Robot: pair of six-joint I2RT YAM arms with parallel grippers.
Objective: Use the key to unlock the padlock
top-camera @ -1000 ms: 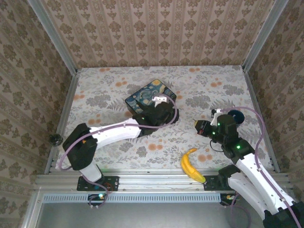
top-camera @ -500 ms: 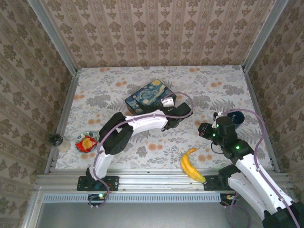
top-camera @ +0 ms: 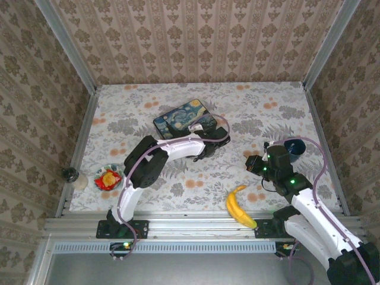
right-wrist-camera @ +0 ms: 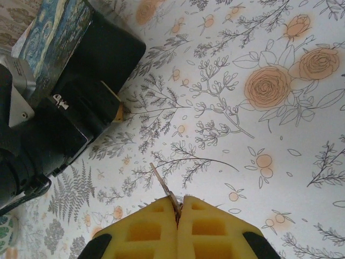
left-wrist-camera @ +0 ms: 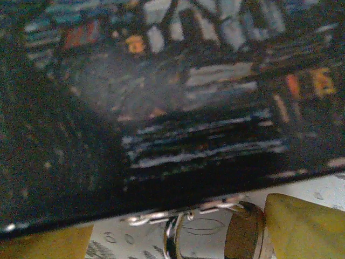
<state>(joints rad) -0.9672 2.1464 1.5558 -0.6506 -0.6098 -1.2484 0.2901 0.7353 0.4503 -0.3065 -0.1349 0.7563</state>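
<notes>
Where the dark side of the painted box (left-wrist-camera: 161, 108) meets the table, the little brass padlock (left-wrist-camera: 242, 236) hangs by a thin silver clasp (left-wrist-camera: 178, 212), with a shiny silver ring (left-wrist-camera: 171, 243) beside it. The padlock sits between the two yellow fingers (left-wrist-camera: 304, 226) of the left claw (left-wrist-camera: 172, 240), just beside one of them. The fingers stand wide apart and squeeze nothing. Whether that finger touches the padlock cannot be told.

Seen from above, the painted box (top-camera: 181, 117) lies near the middle of the flowery table (top-camera: 261, 107), a bit to the far side. The left arm (top-camera: 172, 148) rises from its base at the near edge, bends at the elbow and reaches to the right. The left claw (top-camera: 205, 145) is down low at the near right side of the box.

The key (right-wrist-camera: 161, 184) is well apart from the padlock, off to the right. It is a thin metal strip poking out of the right claw (right-wrist-camera: 178, 209), whose yellow fingers are pressed together on it. The right arm (top-camera: 309, 205) leans in from the near right corner, and the right claw (top-camera: 251, 163) points left toward the box.

A banana (top-camera: 240, 206) lies near the front edge between the two arms. A small bowl of snacks (top-camera: 108, 177) sits at the near left.
</notes>
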